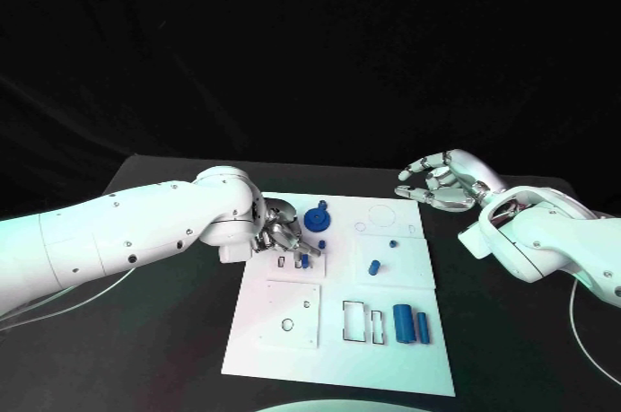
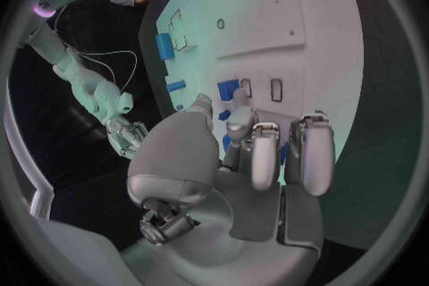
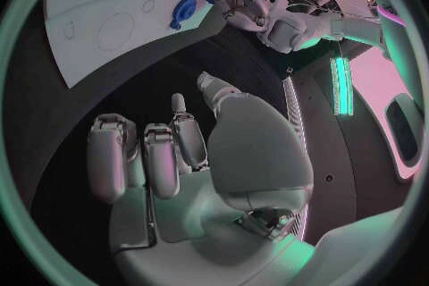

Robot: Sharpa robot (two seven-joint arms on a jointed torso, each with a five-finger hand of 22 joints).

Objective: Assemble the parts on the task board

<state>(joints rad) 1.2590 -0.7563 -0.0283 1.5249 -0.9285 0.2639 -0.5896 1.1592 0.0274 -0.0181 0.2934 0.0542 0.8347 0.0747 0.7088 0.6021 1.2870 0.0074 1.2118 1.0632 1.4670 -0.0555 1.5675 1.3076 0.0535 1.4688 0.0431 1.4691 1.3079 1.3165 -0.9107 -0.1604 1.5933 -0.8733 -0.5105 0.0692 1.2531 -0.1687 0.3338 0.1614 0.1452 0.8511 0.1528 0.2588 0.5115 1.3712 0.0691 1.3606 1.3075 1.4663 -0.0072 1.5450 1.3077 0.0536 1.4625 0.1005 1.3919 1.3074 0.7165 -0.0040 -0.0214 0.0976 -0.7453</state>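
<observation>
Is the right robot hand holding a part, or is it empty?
Empty. The right robot hand hovers over bare black table beside the task board, fingers loosely curled with nothing between them; its wrist view shows likewise.

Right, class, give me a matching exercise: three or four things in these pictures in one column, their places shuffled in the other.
1. left hand
2. right hand
3. two blue cylinders
4. round blue part

A. off the task board, above the black table
B. over the board's left part, fingers at a small blue part
C. near the board's far edge
D. side by side, near end of the board

Pairs: 1-B, 2-A, 3-D, 4-C
</observation>
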